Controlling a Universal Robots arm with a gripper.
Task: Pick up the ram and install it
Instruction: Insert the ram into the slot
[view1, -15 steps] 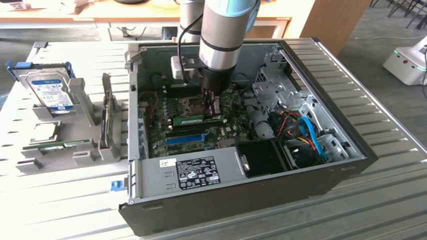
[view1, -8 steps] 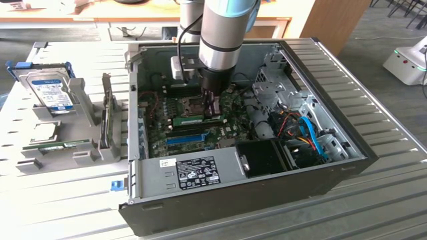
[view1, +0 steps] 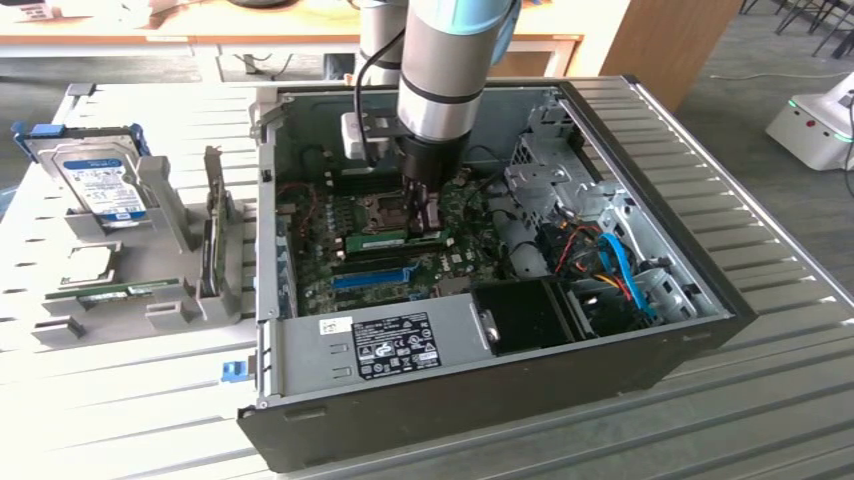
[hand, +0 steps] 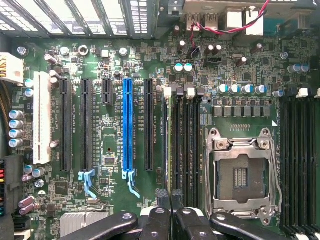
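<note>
The tool (hand: 170, 194) is down inside the open computer box (view1: 507, 400), close over the big green board (hand: 110, 190). Its two black fingers are almost together. In the exterior view the ram (view1: 387, 240), a thin green stick, lies along the row of long black slots (hand: 187, 145), right under the tool. The fingers look to be pinching it at the end toward the exterior view's right. In the wrist view the tool sits at one end of those black slots, beside the square metal socket (hand: 243, 170) and well apart from the long blue slot (hand: 128, 130). I cannot tell how deep the ram sits in its slot. I think the ram is very light, so lifting it is easy. It is stiff but thin, so it could snap or bend if it is pushed while tilted. Its flat sides are smooth and could slip in a loose grip. The best place to hold it is on the two flat sides, near the top edge, away from the bottom edge that goes into the slot. Outside the box, on the tabletop (view1: 120, 400), a grey stand holds another green stick (view1: 127, 292).
</note>
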